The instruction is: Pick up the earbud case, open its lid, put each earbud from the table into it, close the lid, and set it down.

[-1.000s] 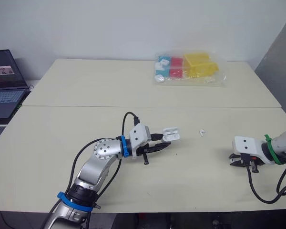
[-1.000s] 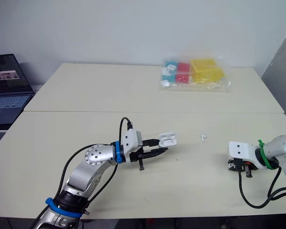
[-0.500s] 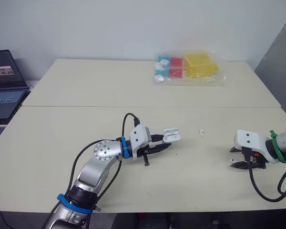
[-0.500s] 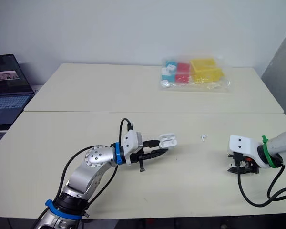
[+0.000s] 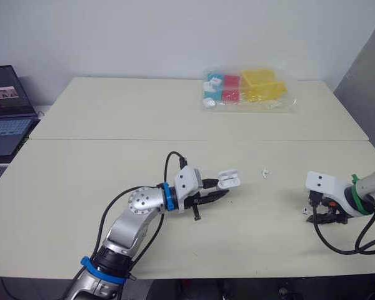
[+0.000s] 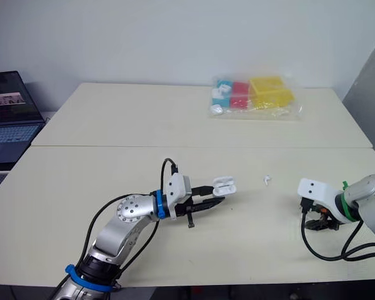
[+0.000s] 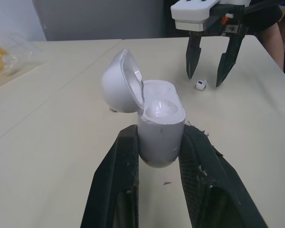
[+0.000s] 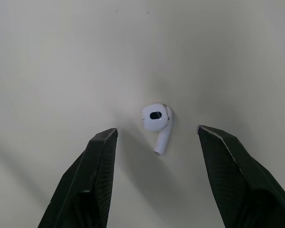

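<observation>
Over right side of desk (image 5: pixel 81 181), right jaws spread wide, straddling loose earbud (image 8: pixel 156 121). Drop straight down, pinch bulb not stem imo. Left jaws clamp earbud case (image 7: pixel 159 121), lid open, mid-desk.

Smooth white plastic with a soft sheen on the earbud case (image 7: pixel 160 135) and the earbud (image 8: pixel 156 117). Matt black, finely cross-hatched grip surface on the fingers (image 8: pixel 92 185). Smooth, matt cream tabletop (image 8: pixel 57 57). Clear, crinkled, shiny plastic film on the bag (image 5: pixel 289 100).
</observation>
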`<action>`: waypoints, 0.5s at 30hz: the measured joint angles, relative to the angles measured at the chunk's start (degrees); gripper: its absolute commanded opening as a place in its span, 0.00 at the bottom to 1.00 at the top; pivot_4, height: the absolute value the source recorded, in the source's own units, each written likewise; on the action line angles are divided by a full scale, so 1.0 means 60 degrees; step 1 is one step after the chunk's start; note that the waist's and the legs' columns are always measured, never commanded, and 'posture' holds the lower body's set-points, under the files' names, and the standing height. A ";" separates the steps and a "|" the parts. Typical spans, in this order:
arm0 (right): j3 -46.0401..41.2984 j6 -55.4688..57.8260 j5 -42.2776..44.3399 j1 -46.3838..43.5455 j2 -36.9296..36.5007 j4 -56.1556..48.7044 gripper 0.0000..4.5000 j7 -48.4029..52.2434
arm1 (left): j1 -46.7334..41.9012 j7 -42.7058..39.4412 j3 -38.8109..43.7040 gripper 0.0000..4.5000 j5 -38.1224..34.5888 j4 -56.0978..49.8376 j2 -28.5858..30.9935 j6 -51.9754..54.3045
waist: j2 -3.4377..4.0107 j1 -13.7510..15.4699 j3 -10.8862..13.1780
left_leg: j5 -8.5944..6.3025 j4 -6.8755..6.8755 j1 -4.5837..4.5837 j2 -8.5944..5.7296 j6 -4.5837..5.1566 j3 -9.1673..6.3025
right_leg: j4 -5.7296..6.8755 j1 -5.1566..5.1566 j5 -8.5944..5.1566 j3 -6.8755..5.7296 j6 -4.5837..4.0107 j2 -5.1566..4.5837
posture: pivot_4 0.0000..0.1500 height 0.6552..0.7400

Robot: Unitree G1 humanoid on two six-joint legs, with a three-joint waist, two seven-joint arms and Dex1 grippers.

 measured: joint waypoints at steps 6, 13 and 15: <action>0.0854 -0.0142 -0.0408 -0.0881 0.0320 0.0596 0.62 0.0323 | 0.0249 0.0198 -0.0023 0.18 0.0123 0.0000 -0.0098 -0.0113 | 0.0000 -0.0005 0.0000 | 0.0000 0.0000 0.0000 0.0001 0.0000 -0.0002 | 0.0000 -0.0001 0.0000 0.0000 0.0000 0.0002 | 1.00 1.00; 0.1156 -0.0334 -0.0744 -0.1156 0.0375 0.0834 0.62 0.0578 | 0.0351 0.0250 -0.0091 0.18 0.0174 0.0001 -0.0200 -0.0150 | 0.0000 -0.0001 0.0000 | 0.0000 0.0000 0.0000 0.0002 0.0000 0.0000 | -0.0001 0.0000 0.0000 0.0000 0.0000 -0.0004 | 1.00 1.00; 0.1177 -0.0402 -0.0769 -0.1166 0.0376 0.0852 0.62 0.0598 | 0.0351 0.0257 -0.0092 0.18 0.0198 0.0001 -0.0200 -0.0169 | 0.0000 0.0000 0.0000 | 0.0000 0.0000 -0.0001 0.0001 0.0000 -0.0002 | -0.0001 0.0000 0.0000 -0.0001 0.0000 -0.0003 | 1.00 1.00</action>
